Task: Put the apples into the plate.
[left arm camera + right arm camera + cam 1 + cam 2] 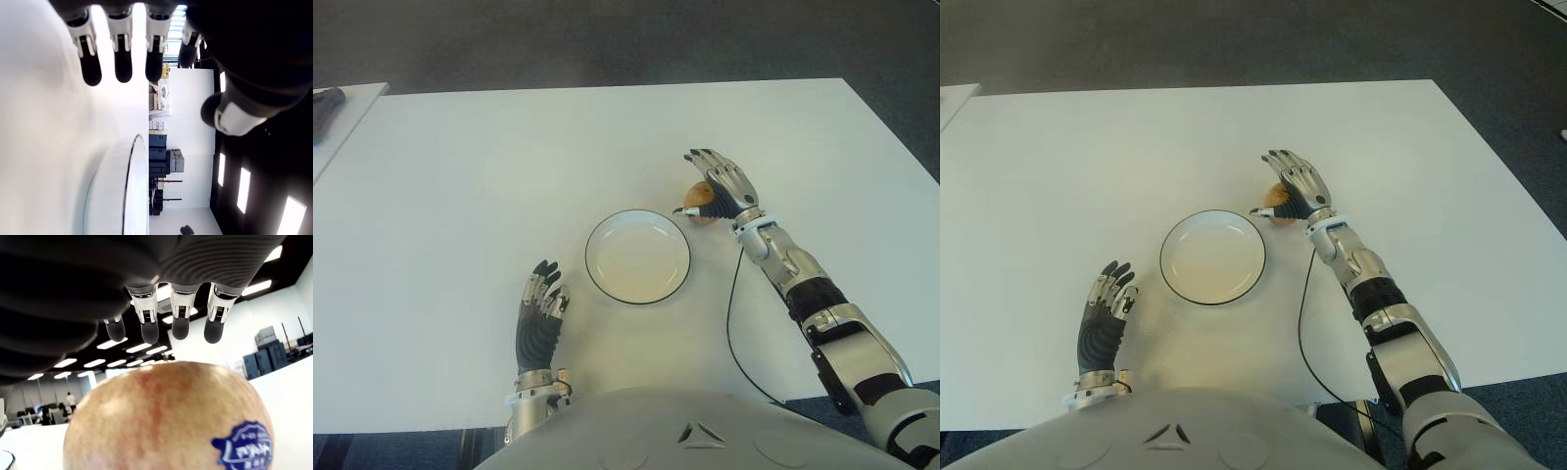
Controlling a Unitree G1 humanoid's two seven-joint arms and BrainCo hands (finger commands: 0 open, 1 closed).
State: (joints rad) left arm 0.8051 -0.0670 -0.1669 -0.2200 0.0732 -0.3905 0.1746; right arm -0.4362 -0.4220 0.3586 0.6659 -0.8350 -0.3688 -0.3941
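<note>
A reddish-yellow apple point(701, 200) with a blue sticker point(243, 450) sits on the white table point(460, 196), just right of the plate's far rim. The white plate point(637, 257) with a dark rim lies at the table's middle and holds nothing. My right hand point(718, 182) hovers directly over the apple with its fingers point(148, 328) stretched out above it and the thumb by the apple's plate side; it grips nothing. My left hand point(540, 311) hovers edge-on and open to the left of the plate, near the table's front edge, its fingers point(123, 63) straight.
A black cable point(731, 323) runs from my right wrist back toward my body across the table. A second white table with a dark object point(325, 106) stands at the far left. Dark floor lies beyond the far edge.
</note>
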